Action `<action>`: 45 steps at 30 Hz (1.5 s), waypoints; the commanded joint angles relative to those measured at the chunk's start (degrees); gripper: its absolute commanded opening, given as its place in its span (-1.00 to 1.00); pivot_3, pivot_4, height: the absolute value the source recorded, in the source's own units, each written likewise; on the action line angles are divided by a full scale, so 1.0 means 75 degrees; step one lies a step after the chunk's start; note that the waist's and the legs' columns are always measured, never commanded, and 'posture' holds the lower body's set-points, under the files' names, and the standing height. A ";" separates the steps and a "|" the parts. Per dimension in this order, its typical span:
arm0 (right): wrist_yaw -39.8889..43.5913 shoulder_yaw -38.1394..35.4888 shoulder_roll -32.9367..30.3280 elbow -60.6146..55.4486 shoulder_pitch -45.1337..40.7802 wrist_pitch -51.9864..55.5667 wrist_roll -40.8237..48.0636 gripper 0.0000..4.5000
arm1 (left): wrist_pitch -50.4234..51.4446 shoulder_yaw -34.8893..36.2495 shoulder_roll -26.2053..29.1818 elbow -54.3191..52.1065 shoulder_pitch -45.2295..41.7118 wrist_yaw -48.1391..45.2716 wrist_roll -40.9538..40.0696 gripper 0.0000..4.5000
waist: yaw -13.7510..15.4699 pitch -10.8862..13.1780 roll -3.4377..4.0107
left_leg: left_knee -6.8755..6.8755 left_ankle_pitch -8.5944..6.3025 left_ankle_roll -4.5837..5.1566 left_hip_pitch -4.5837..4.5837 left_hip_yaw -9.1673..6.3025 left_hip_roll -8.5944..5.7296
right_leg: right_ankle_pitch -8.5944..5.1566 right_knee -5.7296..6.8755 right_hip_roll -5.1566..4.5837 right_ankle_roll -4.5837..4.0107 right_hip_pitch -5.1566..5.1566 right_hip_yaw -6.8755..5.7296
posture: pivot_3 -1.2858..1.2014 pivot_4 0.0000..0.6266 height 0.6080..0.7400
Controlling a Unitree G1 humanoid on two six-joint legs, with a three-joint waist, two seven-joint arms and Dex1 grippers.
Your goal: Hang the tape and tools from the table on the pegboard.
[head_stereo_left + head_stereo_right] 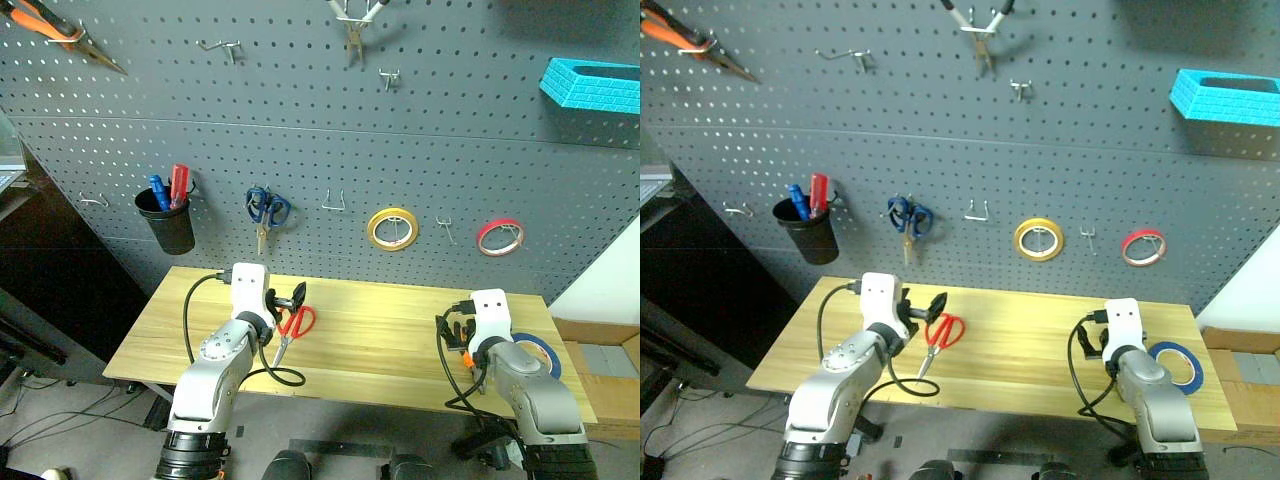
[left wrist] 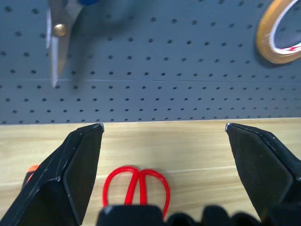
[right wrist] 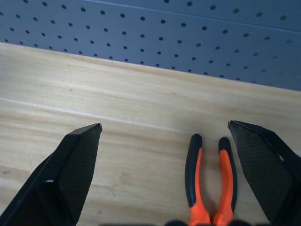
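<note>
The red-handled scissors (image 1: pixel 293 325) lie on the light wood table (image 1: pixel 380 340), blades pointing at the front edge. My left gripper (image 1: pixel 285 300) hovers open just over their red loops (image 2: pixel 136 186), holding nothing. The blue tape (image 1: pixel 535 350) lies flat near the table's right end. My right gripper (image 1: pixel 455 330) stands open beside it, directly above the orange-and-black pliers (image 3: pixel 210 179), whose handles lie between its fingers, apart from them. Behind the table rises the dark grey pegboard (image 1: pixel 330 130) with a free hook (image 1: pixel 333 203).
On the pegboard hang a black cup of screwdrivers (image 1: pixel 168 215), blue-handled scissors (image 1: pixel 266 210), a yellow tape ring (image 1: pixel 392 228), a red ring (image 1: pixel 499 237), a cyan basket (image 1: pixel 592 83) and two pliers along the top. Cardboard boxes (image 1: pixel 600 370) sit right of the table.
</note>
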 commanded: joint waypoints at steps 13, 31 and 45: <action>0.1370 -0.1110 -0.1981 0.1237 -0.0877 0.0613 0.0333 1.00 | -0.2226 -0.3323 -0.0105 0.1946 -0.2275 -0.3404 0.1107 0.99 | -0.0320 0.0132 0.0060 | -0.0001 -0.0015 0.0029 0.0108 0.0014 -0.0007 | -0.0050 -0.0015 0.0006 0.0022 0.0113 0.0025 | 0.07 -0.77 1.00; 0.2667 -0.0614 -0.2165 0.4559 -0.1995 -0.0133 0.0212 1.00 | -0.3350 -0.3503 -0.1039 0.3555 -0.2815 -0.4028 0.1663 0.99 | -0.0626 0.0405 0.0089 | -0.0001 -0.0046 0.0085 0.0103 0.0024 -0.0006 | -0.0056 -0.0014 0.0008 0.0009 0.0109 0.0039 | 0.05 -0.64 1.00; 0.2871 -0.0341 -0.2003 0.7282 -0.3213 -0.1489 -0.0169 1.00 | -0.2755 -0.3364 -0.0910 0.3006 -0.2116 -0.4017 0.1534 0.99 | -0.0614 0.0488 0.0094 | -0.0002 -0.0046 0.0085 0.0102 0.0024 -0.0006 | -0.0052 -0.0013 0.0005 0.0003 0.0108 0.0039 | 0.10 -0.63 1.00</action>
